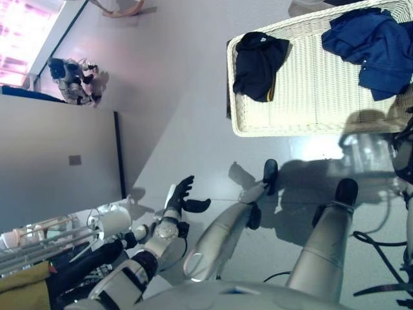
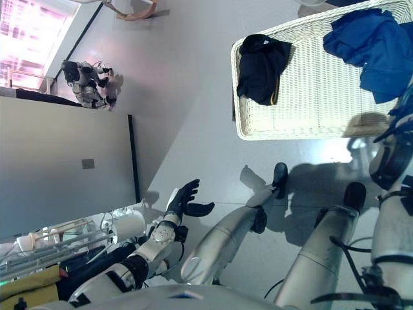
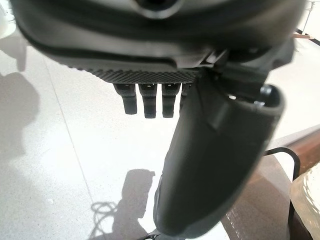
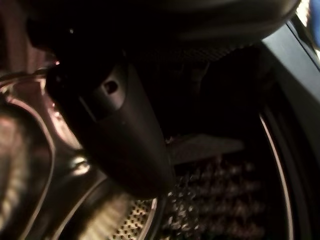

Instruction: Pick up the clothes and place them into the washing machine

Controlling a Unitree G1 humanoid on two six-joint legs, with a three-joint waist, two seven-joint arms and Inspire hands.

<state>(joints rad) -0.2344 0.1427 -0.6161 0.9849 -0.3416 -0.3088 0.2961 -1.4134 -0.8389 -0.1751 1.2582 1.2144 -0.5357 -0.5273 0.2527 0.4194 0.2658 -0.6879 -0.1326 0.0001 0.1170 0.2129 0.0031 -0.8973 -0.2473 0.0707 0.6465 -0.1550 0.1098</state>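
Observation:
A white wicker basket (image 1: 258,129) stands at the upper right. A black garment (image 1: 258,64) lies over its left end and a blue garment (image 1: 374,45) over its right end. My left hand (image 1: 179,197) hangs open and empty over the grey floor, well below the basket; its straight fingers (image 3: 150,102) and thumb show in the left wrist view. My right arm (image 2: 393,245) runs up the right edge. My right hand (image 4: 120,135) is inside the washing machine's perforated steel drum (image 4: 215,200), thumb straight, holding nothing.
The machine's door (image 2: 387,155) shows just below the basket's right end. A grey panel (image 1: 58,161) stands at the left, with another small robot (image 1: 74,81) beyond it. A rack with white items (image 1: 110,223) is at the lower left.

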